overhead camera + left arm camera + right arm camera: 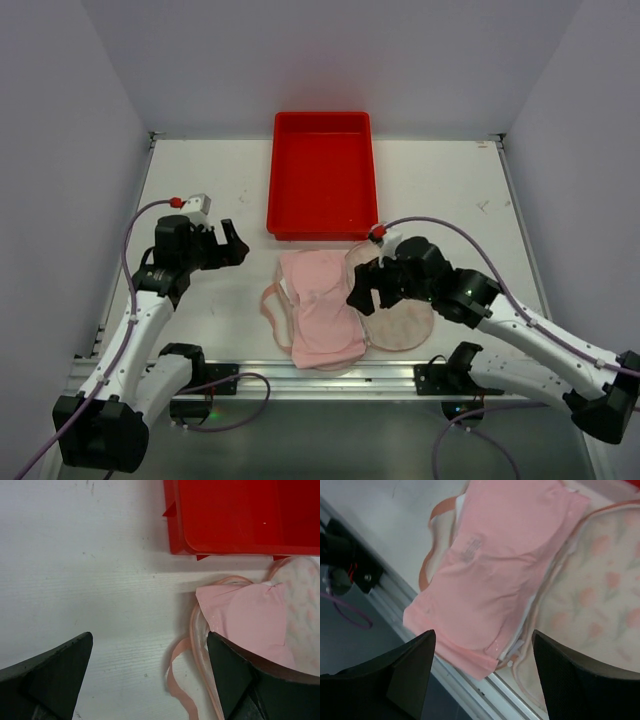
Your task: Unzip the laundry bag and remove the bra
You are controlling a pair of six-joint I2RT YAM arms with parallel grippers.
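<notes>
White table [450, 190] — bra [320, 305] runs near-to-far just under your right gripper [370, 290], jaws wide, empty; left gripper [236, 245] also wide, well left.

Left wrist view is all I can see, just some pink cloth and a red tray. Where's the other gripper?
Observer: The right gripper hangs open just above the bra.
Operator: Is the bra out of the bag?
Observer: No, the bra still lies in the left half of the opened laundry bag.
Operator: Anything in the tray?
Observer: From above, the red tray looks empty.
</notes>
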